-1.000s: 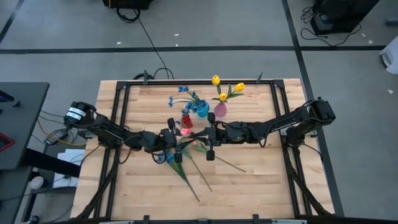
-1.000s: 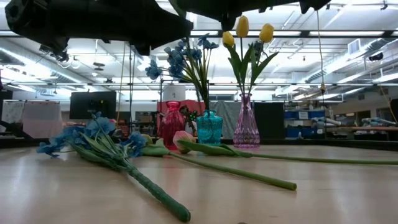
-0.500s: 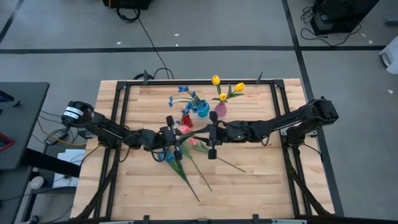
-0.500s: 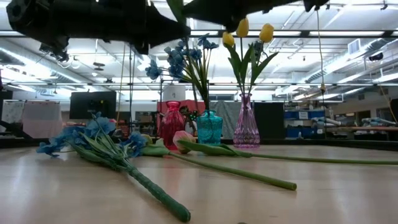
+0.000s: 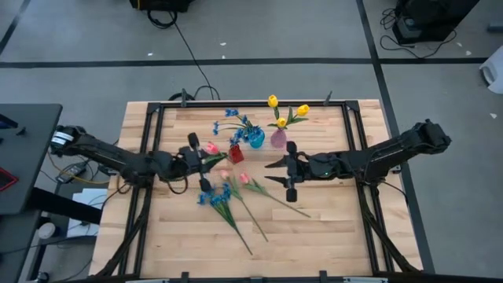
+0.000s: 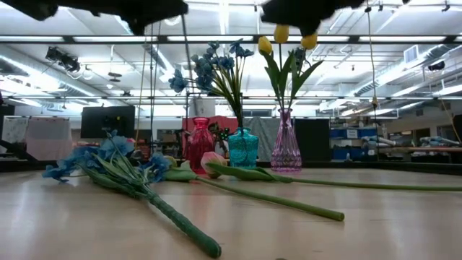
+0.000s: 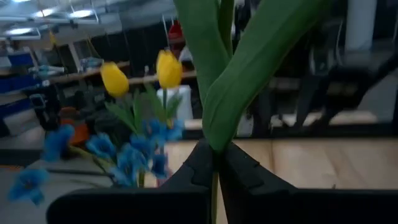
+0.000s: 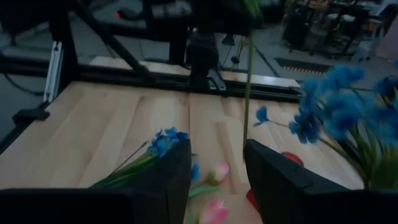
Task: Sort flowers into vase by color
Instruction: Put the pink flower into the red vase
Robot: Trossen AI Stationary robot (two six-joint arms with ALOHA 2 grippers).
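Observation:
My left gripper (image 5: 201, 157) is up over the table's left middle, shut on a pink tulip (image 5: 211, 148) just left of the red vase (image 5: 236, 153). My right gripper (image 5: 289, 170) is open and empty, right of the vases. Two pink tulips (image 5: 225, 174) (image 5: 244, 178) and a bunch of blue blossoms (image 5: 216, 196) lie flat on the table between the arms. The teal vase (image 5: 255, 140) holds blue blossoms (image 5: 233, 115). The clear pink vase (image 5: 278, 139) holds yellow tulips (image 5: 273, 101). My left gripper pinches the tulip's green stem (image 7: 215, 163) between its two fingers, just below the leaves (image 7: 249, 68). The leaves rise above the fingers. The stem's lower part (image 8: 247, 93) hangs straight down, clear of the table.
The three vases stand close together at the far middle of the table. Long green stems (image 5: 271, 200) run from the lying flowers toward the near right. The bare wooden top (image 5: 338, 228) spreads on the near and right sides. A black metal frame (image 5: 149, 141) rims the table.
My left gripper has risen and drawn back toward the table's left and far side, carrying one pink tulip up off the table. My right gripper has drawn back toward the right edge, empty. The other flowers have stayed where they lay.

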